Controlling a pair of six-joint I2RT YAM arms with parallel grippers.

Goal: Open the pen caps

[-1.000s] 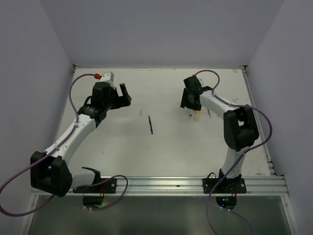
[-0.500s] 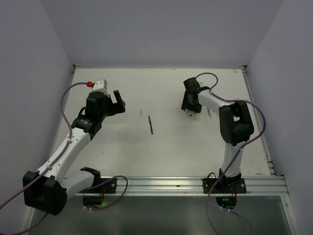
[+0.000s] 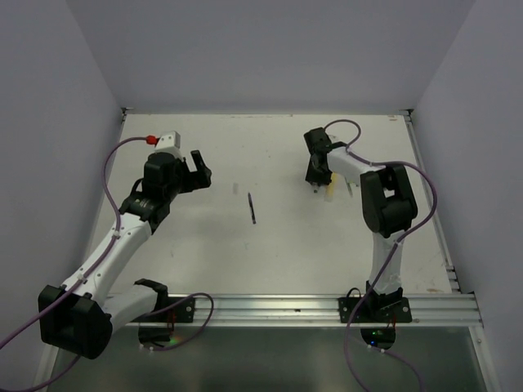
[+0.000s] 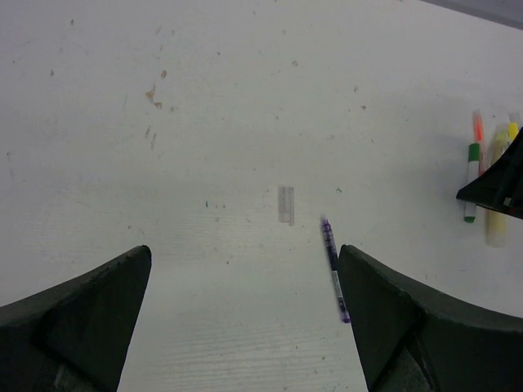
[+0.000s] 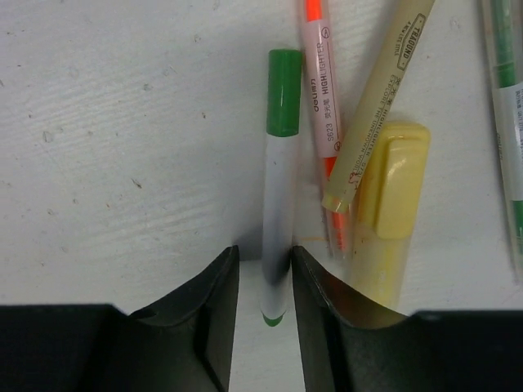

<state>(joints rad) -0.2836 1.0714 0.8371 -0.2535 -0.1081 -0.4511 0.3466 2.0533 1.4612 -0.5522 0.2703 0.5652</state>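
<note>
Two changes since a second ago: the right gripper (image 5: 265,253) has come down on the pens (image 3: 328,189) at the table's (image 3: 270,253) far right, and its jaws have narrowed. They straddle a white pen (image 5: 278,204), its green cap (image 5: 284,91) on. One finger touches the barrel and a slit remains opposite. The left gripper (image 4: 243,261), wide open and empty, has drawn back and hovers near a dark pen (image 4: 333,269) mid-table.
</note>
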